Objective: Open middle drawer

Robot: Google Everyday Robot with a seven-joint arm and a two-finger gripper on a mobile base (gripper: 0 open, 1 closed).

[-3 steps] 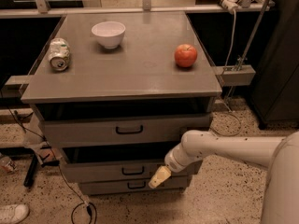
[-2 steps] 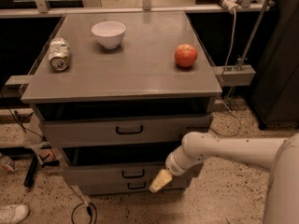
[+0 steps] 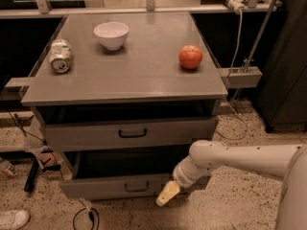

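Grey desk [image 3: 129, 87] with drawers, seen from above and in front. On its top stand a crushed can [image 3: 61, 56] lying on its side at the left, a white bowl [image 3: 111, 34] towards the back, and a red apple [image 3: 190, 57] at the right, all well apart from one another and away from the work below.

The top drawer [image 3: 86, 135] sits just under the top. Beneath it the middle drawer [image 3: 100, 188] stands pulled forward, its grey front well ahead of the one above and its dark box open to view. By this the opening appears largely made.

The white arm [image 3: 240, 157] enters from the right and bends down to the drawer front. The gripper [image 3: 167, 194] hangs at the lower edge of that front, just right of the small black handle [image 3: 136, 187] and apart from it. Whether it is open or closed cannot be told from this view. Its low, sideways approach probably keeps the arm clear of the desk top while it works along the line of pull.
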